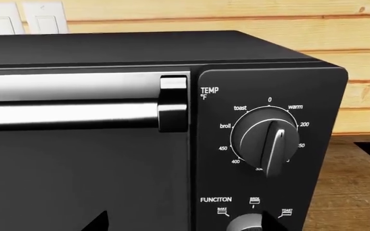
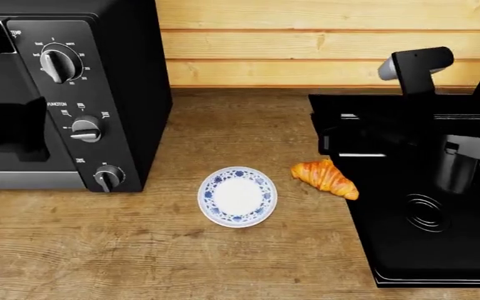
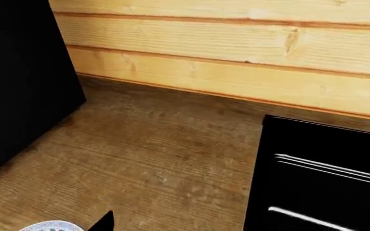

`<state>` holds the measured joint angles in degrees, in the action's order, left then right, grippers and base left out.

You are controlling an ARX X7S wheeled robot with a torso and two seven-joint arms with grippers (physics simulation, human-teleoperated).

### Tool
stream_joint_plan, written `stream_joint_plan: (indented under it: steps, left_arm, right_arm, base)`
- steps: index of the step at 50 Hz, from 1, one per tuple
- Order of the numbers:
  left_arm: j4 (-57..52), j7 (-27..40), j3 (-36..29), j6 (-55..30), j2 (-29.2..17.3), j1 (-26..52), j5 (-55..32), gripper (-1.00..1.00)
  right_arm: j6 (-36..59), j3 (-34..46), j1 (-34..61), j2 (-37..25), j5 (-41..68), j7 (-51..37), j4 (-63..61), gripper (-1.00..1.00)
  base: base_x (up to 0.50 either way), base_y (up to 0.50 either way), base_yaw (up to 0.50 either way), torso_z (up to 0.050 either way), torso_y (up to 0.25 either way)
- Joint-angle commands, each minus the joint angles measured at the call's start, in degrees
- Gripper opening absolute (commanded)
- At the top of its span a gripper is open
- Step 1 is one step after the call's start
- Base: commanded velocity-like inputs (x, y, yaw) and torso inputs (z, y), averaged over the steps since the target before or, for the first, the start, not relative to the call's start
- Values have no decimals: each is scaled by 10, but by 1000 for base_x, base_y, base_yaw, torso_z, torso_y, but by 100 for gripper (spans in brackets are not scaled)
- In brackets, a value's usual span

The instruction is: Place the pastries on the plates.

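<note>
Head view shows the saucer [image 2: 237, 196] bare on the wooden counter [image 2: 140, 250], with one croissant [image 2: 325, 177] just right of it against the black sink [image 2: 424, 206], so nothing is plated yet; the right claw appears here. Left wrist view holds only the toaster oven [image 1: 108, 144], far left of the croissant. Right wrist view catches the saucer's rim [image 3: 51, 226] and a dark fingertip; whether either claw is apart or together cannot be told.

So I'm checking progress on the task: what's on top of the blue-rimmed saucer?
Nothing shows on the saucer; its white centre is bare. The one visible croissant lies on the wooden counter beside it, against the black sink.
</note>
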<state>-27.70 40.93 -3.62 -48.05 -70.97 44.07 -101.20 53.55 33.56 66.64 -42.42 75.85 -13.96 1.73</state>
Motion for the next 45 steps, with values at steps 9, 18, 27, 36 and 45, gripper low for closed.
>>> stream_joint_plan:
  steps: [9, 18, 27, 36, 45]
  left_arm:
    - [3, -4, 2, -4, -4, -5, 1, 100]
    - [-7, 13, -12, -21, -2, 34, -21, 100]
    - [-12, 6, 17, -1, -11, -12, -20, 100]
    - [-14, 15, 10, -7, -7, 6, -26, 100]
    - [-17, 13, 29, 4, -11, -21, -21, 100]
  right_arm:
    - [161, 69, 136, 56, 25, 53, 131, 100]
    - [247, 94, 199, 61, 47, 40, 143, 100]
    - [268, 119, 201, 65, 46, 60, 159, 100]
    - [271, 131, 189, 67, 49, 72, 173, 100]
    - [237, 172, 190, 65, -12, 120, 195, 100]
  base:
    - [0, 0, 0, 0, 0]
    - [0, 0, 0, 0, 0]
    - [0, 0, 0, 0, 0]
    - [0, 0, 0, 0, 0]
    - [0, 0, 0, 0, 0]
